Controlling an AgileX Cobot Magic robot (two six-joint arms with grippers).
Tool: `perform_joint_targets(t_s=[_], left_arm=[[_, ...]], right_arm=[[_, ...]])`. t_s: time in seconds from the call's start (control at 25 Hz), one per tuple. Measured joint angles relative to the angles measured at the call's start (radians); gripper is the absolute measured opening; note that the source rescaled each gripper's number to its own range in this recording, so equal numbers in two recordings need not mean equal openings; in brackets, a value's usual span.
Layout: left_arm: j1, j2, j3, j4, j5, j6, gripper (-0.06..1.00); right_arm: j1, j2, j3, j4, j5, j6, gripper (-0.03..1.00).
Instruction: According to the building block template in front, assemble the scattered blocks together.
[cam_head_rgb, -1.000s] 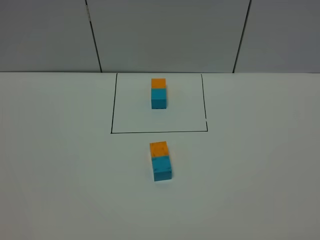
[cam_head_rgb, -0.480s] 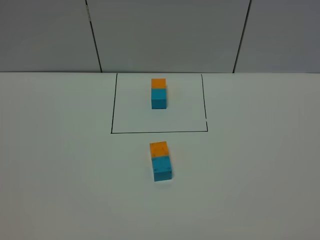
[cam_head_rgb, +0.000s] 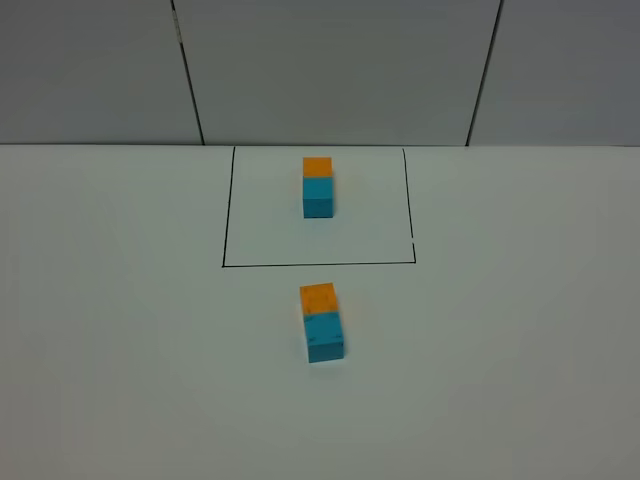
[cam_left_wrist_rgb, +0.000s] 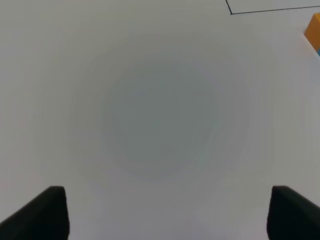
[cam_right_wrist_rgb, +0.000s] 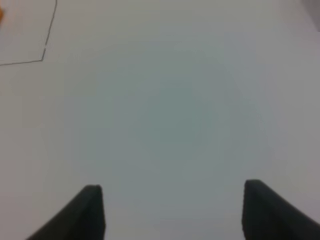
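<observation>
**Exterior high view: nothing shifts, and the loose pair already matches the template**

Exterior high view shows no change across the last second: the orange cube (cam_head_rgb: 318, 298) and the teal cube (cam_head_rgb: 324, 336) sit exactly where they were, touching in a row on the white table (cam_head_rgb: 520, 330), just outside the near edge of the black drawn rectangle (cam_head_rgb: 224, 225). Inside that frame, toward the table's far edge, stands the building block template (cam_head_rgb: 318, 187), orange behind teal. The loose pair repeats that order, turned very slightly askew. My judgement is that the assembly is done and both arms are parked clear.

Neither arm appears in that high picture. Only the wrist views show them. The left gripper (cam_left_wrist_rgb: 165, 212) has its jaws spread wide over bare table, holding nothing; a sliver of the orange cube (cam_left_wrist_rgb: 314, 30) and a corner of the frame line show at the picture's margin. The right gripper (cam_right_wrist_rgb: 172, 210) also has its jaws apart and empty over bare surface, with another frame corner visible.
</observation>
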Motion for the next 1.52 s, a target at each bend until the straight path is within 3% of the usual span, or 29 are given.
perform_joint_targets(t_s=[1.52], left_arm=[[0.0,0.0,0.0,0.0,0.0,0.0,0.8]], right_arm=[[-0.001,-0.002,0.0,0.0,0.0,0.0,0.47]])
